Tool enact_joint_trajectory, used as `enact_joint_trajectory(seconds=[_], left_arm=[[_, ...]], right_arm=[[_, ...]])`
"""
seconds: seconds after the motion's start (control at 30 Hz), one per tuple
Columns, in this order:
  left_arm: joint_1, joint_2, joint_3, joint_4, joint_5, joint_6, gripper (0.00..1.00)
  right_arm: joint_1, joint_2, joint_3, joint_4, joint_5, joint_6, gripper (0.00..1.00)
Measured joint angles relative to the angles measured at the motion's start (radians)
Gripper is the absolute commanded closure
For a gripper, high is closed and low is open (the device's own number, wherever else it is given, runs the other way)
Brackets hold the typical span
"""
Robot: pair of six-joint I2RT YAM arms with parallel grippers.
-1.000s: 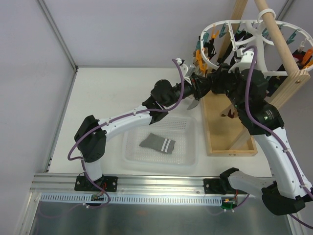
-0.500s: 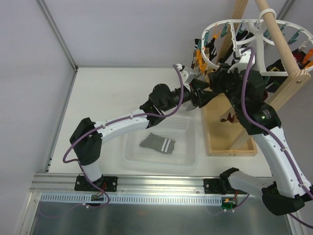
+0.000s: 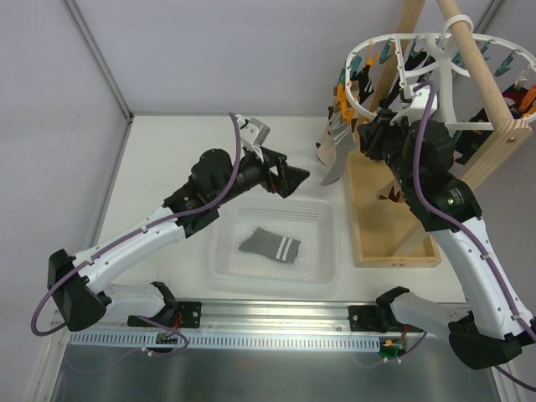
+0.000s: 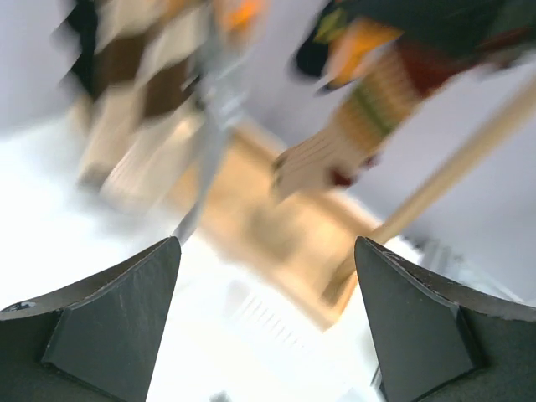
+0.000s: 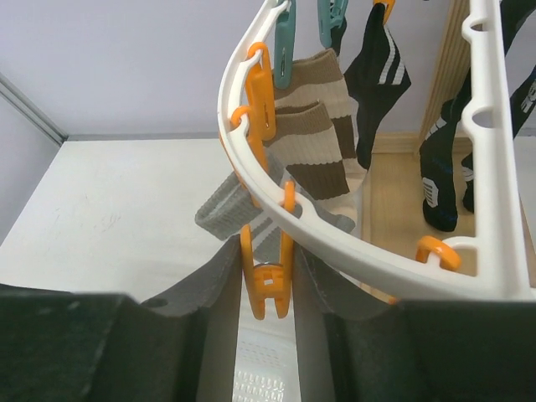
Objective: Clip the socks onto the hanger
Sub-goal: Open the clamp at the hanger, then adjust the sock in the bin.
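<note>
One grey sock (image 3: 270,244) with white stripes lies in the clear tray (image 3: 328,266). A second grey sock (image 5: 224,214) hangs at the near rim of the white hanger (image 5: 352,244), and in the top view this sock (image 3: 332,173) dangles below the ring (image 3: 360,52). My right gripper (image 5: 268,276) is shut on an empty orange clip (image 5: 266,291) beside that sock. My left gripper (image 3: 293,178) is open and empty above the tray's far edge, well left of the hanger. The left wrist view is blurred, and that gripper (image 4: 266,247) shows wide jaws.
Brown-striped beige socks (image 5: 322,138) and black socks (image 5: 377,79) hang from other clips. The hanger hangs from a wooden pole (image 3: 490,75) over a wooden base tray (image 3: 377,226). Grey walls close the table at the back and left.
My left gripper has opened and swung back left, away from the hanger, leaving the grey sock hanging. My right gripper has closed tighter on the orange clip.
</note>
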State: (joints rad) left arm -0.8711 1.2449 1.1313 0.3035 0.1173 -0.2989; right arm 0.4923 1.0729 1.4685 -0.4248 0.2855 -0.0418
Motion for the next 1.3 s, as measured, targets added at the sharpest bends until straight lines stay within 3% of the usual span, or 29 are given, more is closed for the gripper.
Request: enact_joint_trajectory(seconds=[0.2,0.47,0.77,1.1,1.3], left_arm=[[0.074,-0.105,-0.19,-0.339,-0.132,-0.086,0.14],[0.095,-0.098,-0.372,-0.526,-0.197,-0.217,0.19],[0.101,0.172,-0.328,-0.505,-0.212,-0.242,0.25],[0.101,0.263,-0.315,-0.375,-0.199,-0.215,0.36],[0.089,0.291,-0.315,-0.341,-0.183,-0.175,0.34]], right_arm=[[0.0,-0.023,-0.004,-0.006,0.006,0.0,0.99],[0.0,-0.038,-0.006,-0.009,0.005,0.0,0.99],[0.0,-0.038,-0.01,-0.014,0.002,0.0,0.99],[0.0,-0.03,-0.004,-0.028,0.003,-0.004,0.99],[0.0,-0.014,0.001,-0.044,0.01,-0.012,0.99]])
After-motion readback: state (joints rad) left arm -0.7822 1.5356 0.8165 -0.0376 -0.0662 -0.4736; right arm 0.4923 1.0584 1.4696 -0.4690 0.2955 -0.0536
